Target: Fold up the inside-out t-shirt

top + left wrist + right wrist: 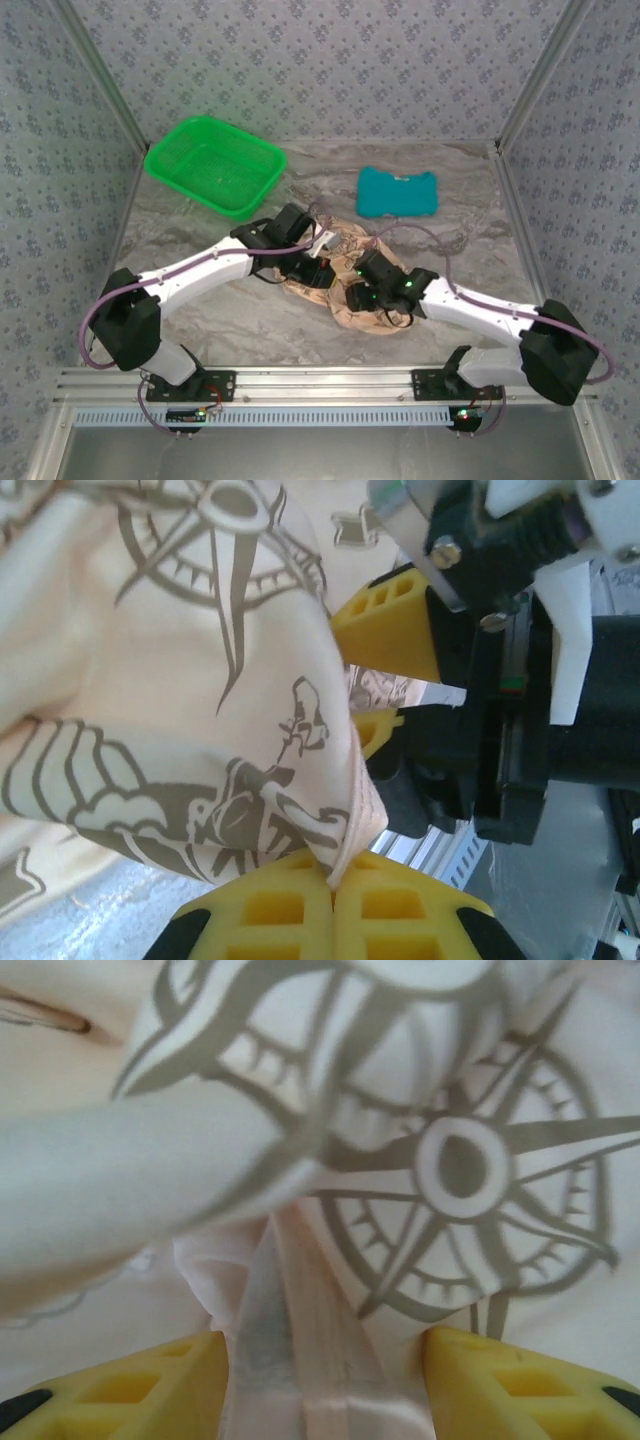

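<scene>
- Inside-out t-shirt [352, 318] lies bunched on the table [250, 335], toward its near edge.
- Left fingers [275, 912] are pinched tight on its hem.
- Right fingers [500, 1380] stand apart, with cloth lying between them.

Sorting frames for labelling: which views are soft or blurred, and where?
Right wrist: the near fold of the t-shirt is blurred, its compass print sharper. Left wrist: the print is crisp. Top external: evenly lit, no glare.

Soft cloth t-shirt [150, 680]: peach-beige, grey-brown compass prints
Plastic mesh basket [215, 165]: bright green
Small folded garment [398, 193]: plain teal
Tabletop [250, 330]: grey marbled
</scene>
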Controlling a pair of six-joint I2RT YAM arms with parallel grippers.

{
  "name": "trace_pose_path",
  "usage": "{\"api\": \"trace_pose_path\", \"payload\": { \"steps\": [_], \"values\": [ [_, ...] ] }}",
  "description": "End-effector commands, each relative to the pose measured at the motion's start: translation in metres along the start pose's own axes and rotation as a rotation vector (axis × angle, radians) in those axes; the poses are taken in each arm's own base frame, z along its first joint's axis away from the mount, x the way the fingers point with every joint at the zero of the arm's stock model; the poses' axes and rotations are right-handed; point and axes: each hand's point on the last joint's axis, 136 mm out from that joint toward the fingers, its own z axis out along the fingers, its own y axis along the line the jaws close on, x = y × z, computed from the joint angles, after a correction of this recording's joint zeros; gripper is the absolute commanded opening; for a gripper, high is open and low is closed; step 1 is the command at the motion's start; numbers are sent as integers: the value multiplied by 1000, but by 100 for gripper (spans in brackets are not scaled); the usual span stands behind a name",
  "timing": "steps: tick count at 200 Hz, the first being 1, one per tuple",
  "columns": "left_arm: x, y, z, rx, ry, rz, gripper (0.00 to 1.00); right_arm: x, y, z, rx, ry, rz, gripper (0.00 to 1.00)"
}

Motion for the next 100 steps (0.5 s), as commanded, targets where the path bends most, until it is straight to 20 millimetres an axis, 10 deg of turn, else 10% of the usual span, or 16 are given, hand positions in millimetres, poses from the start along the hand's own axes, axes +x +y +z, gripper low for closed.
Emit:
{"api": "trace_pose_path", "payload": {
  "steps": [1,39,100],
  "values": [
    [2,-10,-11,26,-30,-3,0,0,0,6,97,-36,13,56],
    [10,17,-12,-33,-56,-69,0,11,-38,-12,250,-78,105,12],
    [15,34,-11,-91,-62,-71,0,27,-89,-46,231,-83,216,16]
  ]
}}
